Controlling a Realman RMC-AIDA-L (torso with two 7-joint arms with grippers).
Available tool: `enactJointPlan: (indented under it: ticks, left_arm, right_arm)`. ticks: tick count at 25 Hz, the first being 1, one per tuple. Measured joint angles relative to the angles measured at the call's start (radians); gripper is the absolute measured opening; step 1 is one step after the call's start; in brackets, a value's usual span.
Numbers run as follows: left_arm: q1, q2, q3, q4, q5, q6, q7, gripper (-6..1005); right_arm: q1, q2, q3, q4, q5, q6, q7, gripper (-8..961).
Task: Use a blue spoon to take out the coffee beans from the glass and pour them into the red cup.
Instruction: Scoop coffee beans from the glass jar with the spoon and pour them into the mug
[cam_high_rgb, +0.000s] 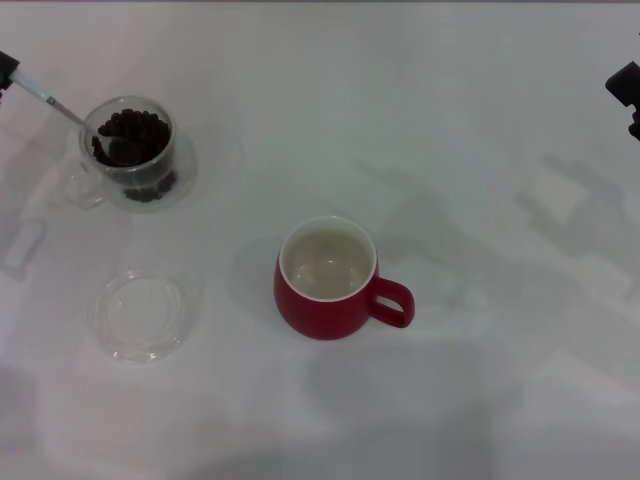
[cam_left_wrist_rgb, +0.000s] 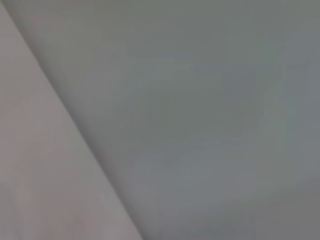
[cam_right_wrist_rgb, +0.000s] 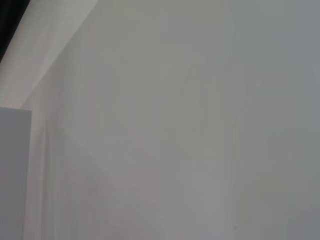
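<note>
Head view shows my left gripper (cam_high_rgb: 6, 70) at the far left edge, only a dark corner of it in frame, holding the small blue spoon (cam_high_rgb: 55, 105) by its pale light-blue handle; I cannot tell how the fingers sit around it. The spoon slants down from the gripper, its thin metal neck crossing the rim of the small clear double-walled glass (cam_high_rgb: 130, 152) and its bowl dipping among the dark brown coffee beans (cam_high_rgb: 132, 135) heaped inside. The glass stands on the white worktop (cam_high_rgb: 480, 150) at the far left, with its clear side handle turned outward to the left. Nearer to me lies a flat shallow clear glass dish (cam_high_rgb: 146, 313), apart from the glass. The squat dark red ceramic cup (cam_high_rgb: 330, 280) stands upright near the middle, well apart from the glass, with a cream-white inside and its loop handle pointing right. My right gripper (cam_high_rgb: 627, 92) shows as a dark shape at the right edge, away from everything; I cannot tell whether it is parted or together.
</note>
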Motion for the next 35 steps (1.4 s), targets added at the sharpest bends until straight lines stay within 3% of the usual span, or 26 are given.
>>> enactJointPlan:
  ticks: [14,20,27,35]
  left_arm:
    - [-0.001,0.001,0.009,0.002,-0.004,0.163,-0.003,125]
    - [-0.049,-0.007,0.009,0.05,0.08,0.189,0.012,126]
    - [-0.104,-0.033,0.008,0.1,0.187,0.19,0.049,126]
    - [-0.128,-0.038,0.008,0.193,0.298,0.188,0.138,125]
  right_arm:
    - [0.009,-0.006,0.0,-0.005,0.0,0.0,-0.002,695]
    - [0.013,-0.006,0.012,-0.006,0.002,0.005,-0.009,695]
    - [0.007,-0.006,0.026,-0.005,0.002,0.01,-0.01,695]
    - [-0.008,-0.006,0.043,0.003,0.003,0.007,-0.01,695]
